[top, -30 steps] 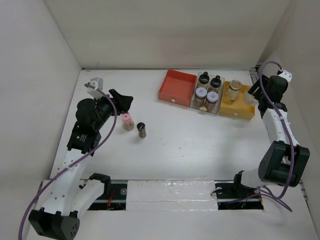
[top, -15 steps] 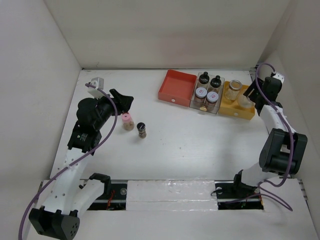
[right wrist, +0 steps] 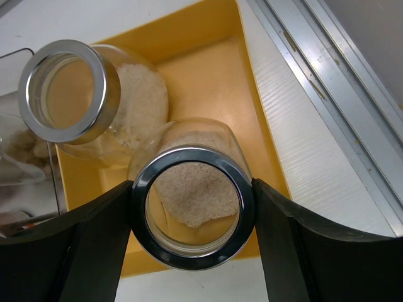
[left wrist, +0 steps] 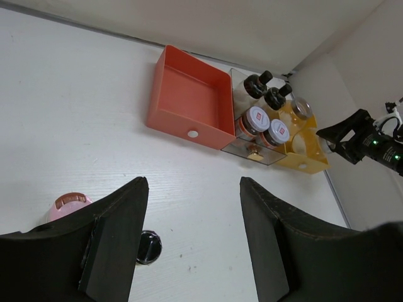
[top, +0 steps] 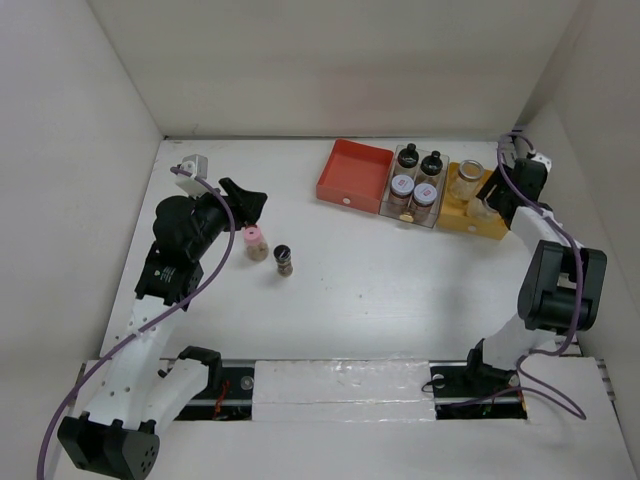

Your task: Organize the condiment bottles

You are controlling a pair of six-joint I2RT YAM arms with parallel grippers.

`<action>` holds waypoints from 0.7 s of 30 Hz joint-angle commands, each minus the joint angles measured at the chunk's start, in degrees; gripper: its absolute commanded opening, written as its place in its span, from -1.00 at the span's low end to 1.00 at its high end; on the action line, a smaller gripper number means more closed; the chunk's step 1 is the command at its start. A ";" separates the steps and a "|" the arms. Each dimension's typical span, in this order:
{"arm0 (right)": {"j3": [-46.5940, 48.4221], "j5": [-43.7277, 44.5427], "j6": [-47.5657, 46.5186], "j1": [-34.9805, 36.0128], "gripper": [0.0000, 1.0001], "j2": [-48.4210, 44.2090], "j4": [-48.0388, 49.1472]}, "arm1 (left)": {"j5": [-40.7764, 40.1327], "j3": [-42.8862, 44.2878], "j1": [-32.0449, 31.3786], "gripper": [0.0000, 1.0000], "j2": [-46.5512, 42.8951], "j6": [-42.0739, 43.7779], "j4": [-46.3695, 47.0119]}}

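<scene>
My right gripper (right wrist: pixel 192 189) is shut on a clear glass jar (right wrist: pixel 192 207) with a silver rim and holds it tilted over the right half of the yellow tray (right wrist: pixel 208 38). A second glass jar (right wrist: pixel 69 91) stands in the tray's left half. From above, the right gripper (top: pixel 497 195) is at the yellow tray (top: pixel 470 224). Two black-capped bottles (top: pixel 408 157) and two reddish-silver-lidded jars (top: pixel 402 188) fill the clear tray. A pink-capped bottle (top: pixel 254 241) and a black-capped bottle (top: pixel 284 259) stand on the table. My left gripper (top: pixel 245 200) is open and empty, above and behind them.
An empty red tray (top: pixel 353 172) sits left of the clear tray, near the back wall. White walls close in the table on the left, back and right. A metal rail (right wrist: pixel 315 69) runs along the right edge beside the yellow tray.
The right wrist has come down and slightly left, bringing the held glass jar further into the yellow tray beside the other jar. The left arm has not moved.
</scene>
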 commanded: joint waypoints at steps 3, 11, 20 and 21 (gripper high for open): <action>1.79 1.41 0.65 0.75 0.29 -0.66 7.12 | -0.58 0.54 -0.19 0.12 -0.33 0.77 2.04; 1.79 0.70 0.13 0.75 0.82 -4.70 6.07 | -1.81 0.54 -0.19 0.12 -0.33 0.77 1.52; -1.28 -0.62 -0.40 5.22 0.98 -16.91 5.54 | -18.21 4.13 -1.33 0.50 4.32 2.70 -7.88; -2.94 -0.62 -0.40 6.10 0.98 -18.31 5.54 | -19.11 4.14 -1.33 0.50 5.02 2.70 -8.93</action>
